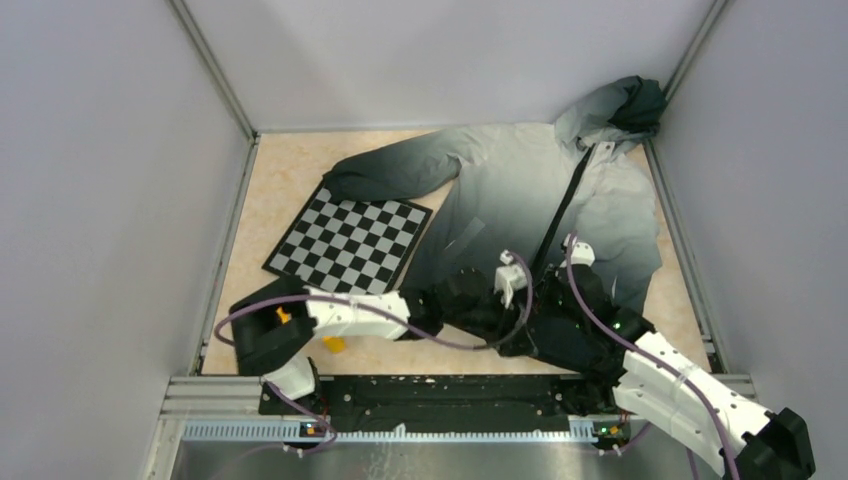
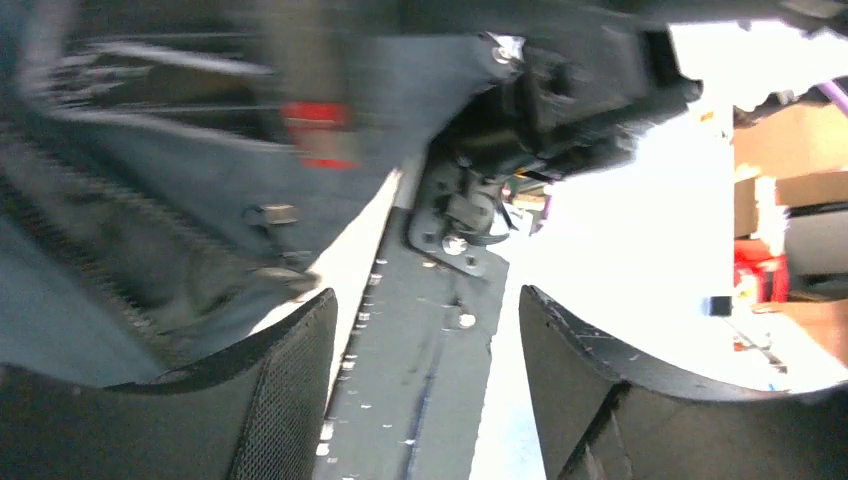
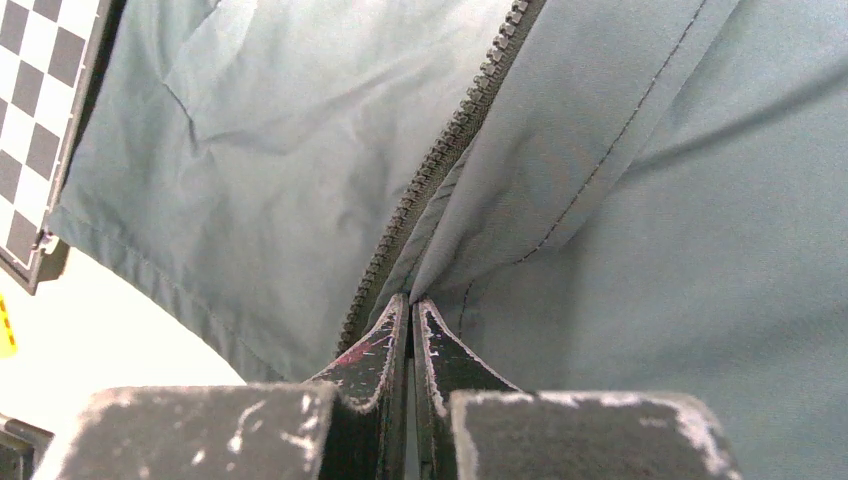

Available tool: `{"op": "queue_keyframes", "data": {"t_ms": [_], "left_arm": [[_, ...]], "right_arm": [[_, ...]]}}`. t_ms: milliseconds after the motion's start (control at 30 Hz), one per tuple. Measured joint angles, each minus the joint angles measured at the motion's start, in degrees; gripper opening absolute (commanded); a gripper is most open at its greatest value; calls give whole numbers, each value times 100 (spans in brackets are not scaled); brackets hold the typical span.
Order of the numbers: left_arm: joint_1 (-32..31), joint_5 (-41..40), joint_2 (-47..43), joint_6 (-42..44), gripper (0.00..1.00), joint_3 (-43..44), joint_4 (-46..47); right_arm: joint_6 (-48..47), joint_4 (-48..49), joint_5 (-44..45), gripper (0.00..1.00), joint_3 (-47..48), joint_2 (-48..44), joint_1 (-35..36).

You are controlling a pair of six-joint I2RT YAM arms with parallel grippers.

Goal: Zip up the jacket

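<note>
Jacket: the jacket (image 1: 510, 180) is spread on the worktop (image 1: 290, 170) toward the far right. The hood is at the far corner, the dark hem is nearest the arm bases, and one sleeve reaches behind the checkerboard (image 1: 350, 240).
Zipper: the zipper (image 3: 440, 160) is seen running from collar to hem. How far it is closed cannot be told.
Right tool: the right tool (image 3: 411, 305) is narrowed almost to touching, with a fold of the jacket's front edge beside the teeth pinched between the fingers. Whether the slider pull is also held cannot be told.
Left tool: the left tool (image 2: 425, 300) is spread wide with nothing between the fingers. Dark hem fabric lies beside it, blurred.
Risk, grip: if only cloth is pinched, the jacket would be dragged and the slider left unmoved.
Risk, hem: with the hem unheld, the fabric is likely to bunch up under any pull.
Risk, flap: loose cloth could be caught in the slider.
</note>
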Motion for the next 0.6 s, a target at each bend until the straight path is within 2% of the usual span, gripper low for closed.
{"op": "queue_keyframes", "data": {"t_ms": [133, 233, 400, 467, 600], "left_arm": [[-1178, -1434, -802, 1051, 77, 96, -588], [-1499, -2009, -1003, 1523, 79, 107, -793], [-1285, -2922, -1040, 1652, 79, -48, -1158], [-1056, -2911, -1095, 1534, 76, -188, -1222], [-280, -2310, -1187, 1019, 71, -531, -916]], "right_arm": [[0, 2, 15, 0, 2, 131, 0], [2, 15, 15, 0, 2, 138, 0], [2, -4, 11, 0, 2, 105, 0], [4, -7, 9, 0, 2, 46, -2], [4, 0, -26, 0, 2, -74, -2]]}}
